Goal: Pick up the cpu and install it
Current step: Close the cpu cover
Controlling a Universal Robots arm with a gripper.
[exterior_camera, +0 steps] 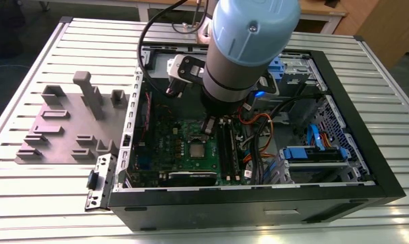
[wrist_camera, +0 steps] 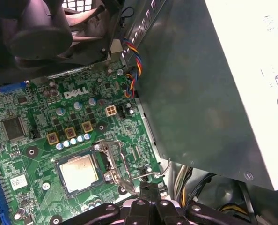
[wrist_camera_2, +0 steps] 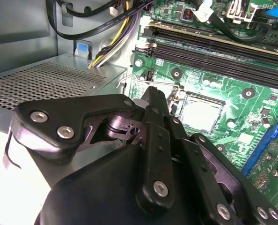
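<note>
Silver slats of the table (exterior_camera: 41,193) run across the whole exterior view. On them lies the black computer case (exterior_camera: 259,198), its side open to the camera, filling the middle and the exterior view's right. My arm (exterior_camera: 252,40), pale blue and grey, reaches from the upper middle of that frame into the case. On the exterior view's left, just beside the case, lies a grey moulded tray (exterior_camera: 62,127) with raised blocks.

Inside the case, the first wrist view gives me a big grey box (wrist_camera: 200,93) with a white label, just beside the green board (wrist_camera: 36,164). The gripper (wrist_camera: 148,188) hangs low over the board's edge nearest that box. It is closed up narrow, with nothing in its grip. Its tip is just beside a thin wire lever (wrist_camera: 154,174); whether they touch I cannot tell.

The metal socket frame (wrist_camera: 113,157) stands swung up beside the socket. The cpu (wrist_camera: 78,172) sits flat in that socket, silvery top up, near the gripper but apart from it. In the exterior view it lies at the lower middle of the board.
</note>
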